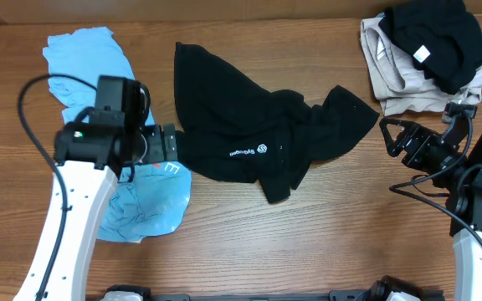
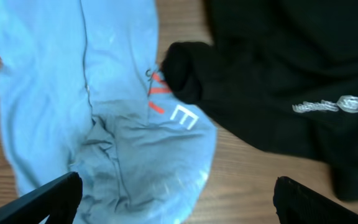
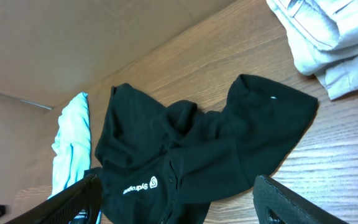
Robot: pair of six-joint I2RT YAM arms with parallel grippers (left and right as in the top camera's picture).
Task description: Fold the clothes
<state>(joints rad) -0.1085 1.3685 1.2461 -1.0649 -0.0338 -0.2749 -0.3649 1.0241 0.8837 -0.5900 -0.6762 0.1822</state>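
A wooden table (image 1: 308, 242) seen from above, with the folding job only partly done, as far as can be judged.

A black polo shirt (image 1: 258, 138) lies rumpled and unfolded in the middle. It has a small white logo (image 1: 253, 151) near its lower edge and one sleeve is flung out to the right. All positions below are given from this shirt.

Up and to its right, only just apart from it, sits a stack of two garments: a beige one (image 1: 400, 79) underneath and a dark one (image 1: 438, 33) on top. They look roughly folded and set aside, so this is probably the finished part.

Touching the shirt's left edge is a light blue garment (image 1: 149, 205), crumpled, with red lettering (image 2: 173, 106). A corner of the black shirt overlaps it. More light blue cloth (image 1: 82, 54) shows further up on the left. Whether it is the same piece cannot be told, because the arm covers the join.

The left gripper (image 1: 172, 144) hovers at the shirt's left edge, just above that overlap. Its fingers (image 2: 51, 198) are spread wide and hold nothing.

The right gripper (image 1: 389, 140) sits just beyond the shirt's right sleeve, facing it. Its fingers (image 3: 73, 199) are also spread wide and empty.

What is left, in my judgement: the black shirt and the blue garment both need spreading flat, folding and stacking. Neither has been started, so roughly half the work remains.
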